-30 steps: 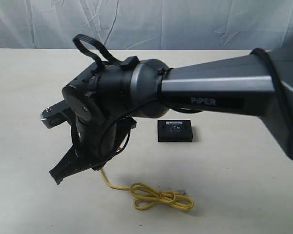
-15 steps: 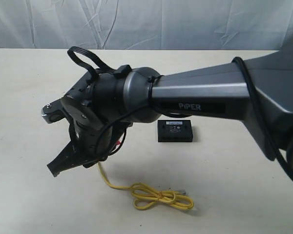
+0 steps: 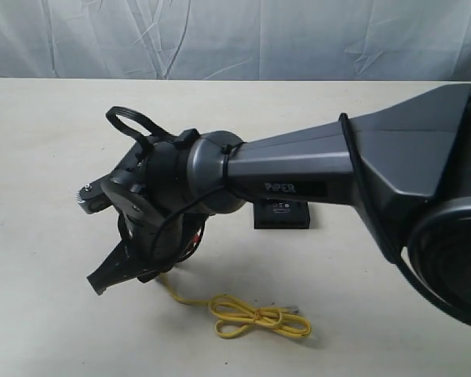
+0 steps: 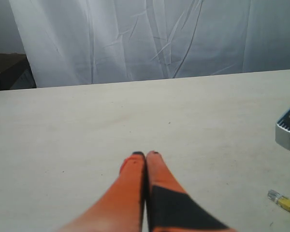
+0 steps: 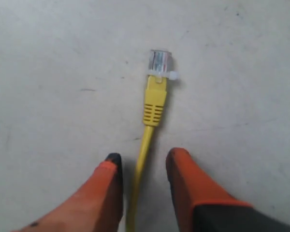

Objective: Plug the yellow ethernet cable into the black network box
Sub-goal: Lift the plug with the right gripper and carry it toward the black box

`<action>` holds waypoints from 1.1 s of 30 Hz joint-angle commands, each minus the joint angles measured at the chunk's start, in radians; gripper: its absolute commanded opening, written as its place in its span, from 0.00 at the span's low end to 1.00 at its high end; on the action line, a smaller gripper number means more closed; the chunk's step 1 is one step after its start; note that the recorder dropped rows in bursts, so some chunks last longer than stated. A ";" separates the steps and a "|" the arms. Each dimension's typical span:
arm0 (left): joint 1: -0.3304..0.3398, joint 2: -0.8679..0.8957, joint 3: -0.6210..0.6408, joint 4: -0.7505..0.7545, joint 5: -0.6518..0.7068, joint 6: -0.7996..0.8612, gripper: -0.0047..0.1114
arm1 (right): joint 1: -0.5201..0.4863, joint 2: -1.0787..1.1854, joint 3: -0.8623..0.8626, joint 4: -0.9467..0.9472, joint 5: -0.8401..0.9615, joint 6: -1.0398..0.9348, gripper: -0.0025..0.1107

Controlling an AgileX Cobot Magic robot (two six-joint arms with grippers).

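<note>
The yellow ethernet cable [image 3: 255, 316] lies on the table, its middle in a loose coil. One straight end runs under my right arm's wrist [image 3: 153, 212], which reaches across to the left. In the right wrist view my right gripper [image 5: 145, 155] is open and straddles that cord [image 5: 146, 140] without touching it. The clear plug [image 5: 159, 60] lies just beyond the fingertips. The black network box [image 3: 281, 214] sits behind the arm, partly hidden by it. My left gripper [image 4: 145, 154] is shut on nothing above bare table. A clear plug [image 4: 276, 195] shows at that view's edge.
A wrinkled white curtain [image 3: 235, 39] hangs behind the table's far edge. The pale tabletop [image 3: 55, 141] spreads around the cable and box. A grey metal block [image 4: 289, 130] on my right wrist shows in the left wrist view.
My right arm has swung, and its wrist has come lower over the cable's straight end. The coil and the black box have stayed where they were.
</note>
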 commanded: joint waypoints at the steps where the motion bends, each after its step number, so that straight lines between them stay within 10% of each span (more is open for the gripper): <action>1: 0.000 -0.004 0.005 0.006 -0.012 -0.007 0.04 | -0.001 0.010 -0.003 -0.014 0.015 0.007 0.30; 6: 0.000 -0.004 0.005 0.007 -0.012 -0.005 0.04 | -0.001 0.010 -0.003 -0.012 0.024 0.007 0.02; 18: 0.000 -0.004 0.005 0.007 -0.012 -0.005 0.04 | -0.049 -0.181 0.054 -0.002 0.143 -0.013 0.02; 33: 0.000 -0.004 0.005 0.007 -0.012 -0.005 0.04 | -0.277 -0.646 0.701 0.021 -0.173 -0.025 0.02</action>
